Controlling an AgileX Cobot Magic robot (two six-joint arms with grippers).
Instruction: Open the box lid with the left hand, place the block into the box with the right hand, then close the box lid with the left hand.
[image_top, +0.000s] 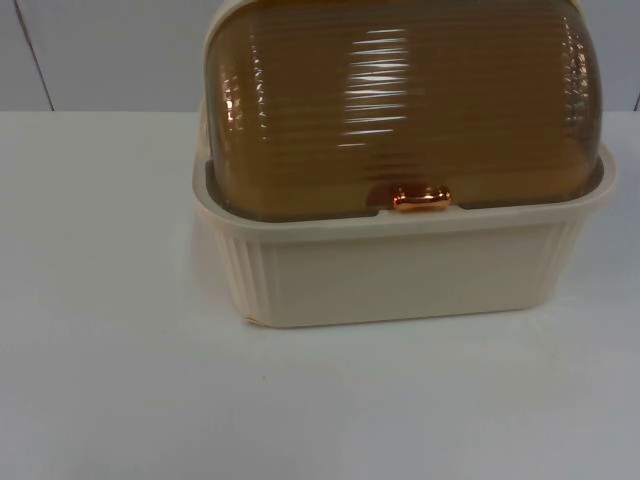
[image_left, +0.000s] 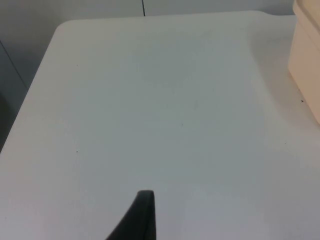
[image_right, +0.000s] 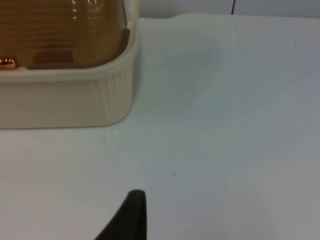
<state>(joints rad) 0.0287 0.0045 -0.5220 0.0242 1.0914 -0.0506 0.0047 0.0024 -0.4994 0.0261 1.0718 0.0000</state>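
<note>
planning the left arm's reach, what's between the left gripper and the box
Bare white table: in the left wrist view nothing lies between the left gripper's fingertip and the cream box, whose lid is shut in the top view.

Left hand (image_left: 142, 215) and right hand (image_right: 131, 215) hover above the table.

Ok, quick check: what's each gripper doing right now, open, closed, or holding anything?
Left gripper: over bare table beside the box, holding nothing visible; open or closed cannot be told.
Right gripper: over the table near the box's corner, same; cannot be told.
</note>
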